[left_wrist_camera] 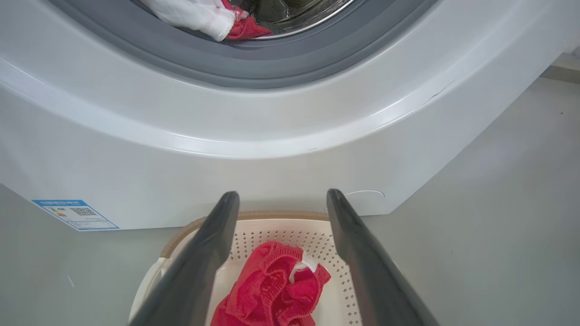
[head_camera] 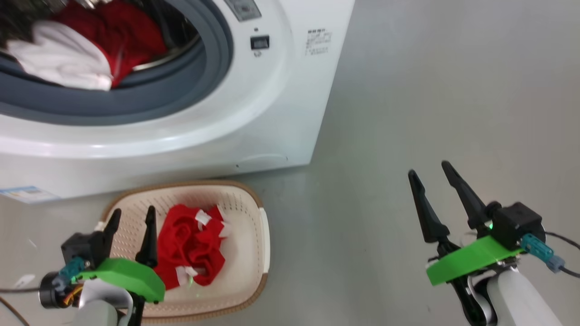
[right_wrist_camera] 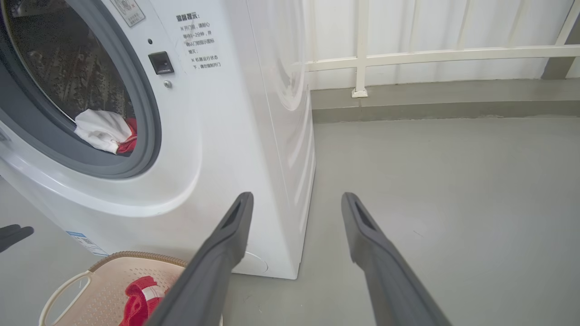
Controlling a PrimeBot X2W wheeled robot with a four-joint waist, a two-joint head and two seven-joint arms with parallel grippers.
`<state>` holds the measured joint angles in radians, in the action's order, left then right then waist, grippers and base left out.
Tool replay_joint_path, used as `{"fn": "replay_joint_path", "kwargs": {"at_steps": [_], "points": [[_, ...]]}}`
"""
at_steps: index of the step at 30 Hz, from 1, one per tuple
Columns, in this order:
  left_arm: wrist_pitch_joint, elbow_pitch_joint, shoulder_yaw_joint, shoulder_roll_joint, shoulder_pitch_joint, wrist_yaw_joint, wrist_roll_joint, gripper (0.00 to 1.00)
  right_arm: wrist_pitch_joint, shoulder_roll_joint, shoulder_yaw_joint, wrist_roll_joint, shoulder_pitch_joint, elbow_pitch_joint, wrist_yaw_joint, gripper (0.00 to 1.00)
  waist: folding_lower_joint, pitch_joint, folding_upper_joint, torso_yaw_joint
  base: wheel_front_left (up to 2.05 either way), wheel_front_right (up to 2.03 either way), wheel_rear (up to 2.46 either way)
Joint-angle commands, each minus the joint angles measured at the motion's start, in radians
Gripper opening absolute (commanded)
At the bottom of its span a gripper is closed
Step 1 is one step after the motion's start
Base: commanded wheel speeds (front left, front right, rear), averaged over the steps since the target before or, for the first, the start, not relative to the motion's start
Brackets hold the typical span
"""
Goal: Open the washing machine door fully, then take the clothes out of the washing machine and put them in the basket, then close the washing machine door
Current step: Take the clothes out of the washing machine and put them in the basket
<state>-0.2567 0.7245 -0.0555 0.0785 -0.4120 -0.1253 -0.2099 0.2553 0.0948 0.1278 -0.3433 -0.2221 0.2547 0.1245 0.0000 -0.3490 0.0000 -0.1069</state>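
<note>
The white washing machine (head_camera: 253,127) fills the upper left, its grey gasket ringing the open drum mouth. Red and white clothes (head_camera: 86,50) lie at the drum's lip, also seen as clothes (right_wrist_camera: 106,131) in the right wrist view. Its door is out of view. On the floor before it stands the cream basket (head_camera: 253,235) holding a red garment (head_camera: 192,246). My left gripper (head_camera: 131,216) hovers open and empty over the basket's left side, above the red garment (left_wrist_camera: 272,290). My right gripper (head_camera: 428,170) is open and empty over bare floor, right of the machine.
Grey floor (head_camera: 430,90) spreads to the right of the machine. A white railing (right_wrist_camera: 408,56) and low kerb run along the far wall. A blue label (left_wrist_camera: 74,213) sits low on the machine's front. A cable trails from my right wrist.
</note>
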Motion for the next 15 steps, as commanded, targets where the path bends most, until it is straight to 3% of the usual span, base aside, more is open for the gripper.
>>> {"fn": "replay_joint_path", "kwargs": {"at_steps": [1, 15], "points": [[-0.005, -0.058, -0.023, 0.015, 0.041, -0.005, -0.004, 1.00, 0.006, 0.015, 0.009, -0.010, 0.030, -0.020, 0.006, 1.00, 0.0000, 0.077, 0.0000, 0.019, 0.00, 0.00, 0.00], [-0.005, -0.321, -0.034, -0.007, 0.200, -0.005, 0.015, 1.00, 0.006, 0.041, -0.009, -0.015, 0.131, -0.019, 0.006, 1.00, 0.0000, 0.204, 0.0000, 0.036, 0.00, 0.00, 0.00]]}}
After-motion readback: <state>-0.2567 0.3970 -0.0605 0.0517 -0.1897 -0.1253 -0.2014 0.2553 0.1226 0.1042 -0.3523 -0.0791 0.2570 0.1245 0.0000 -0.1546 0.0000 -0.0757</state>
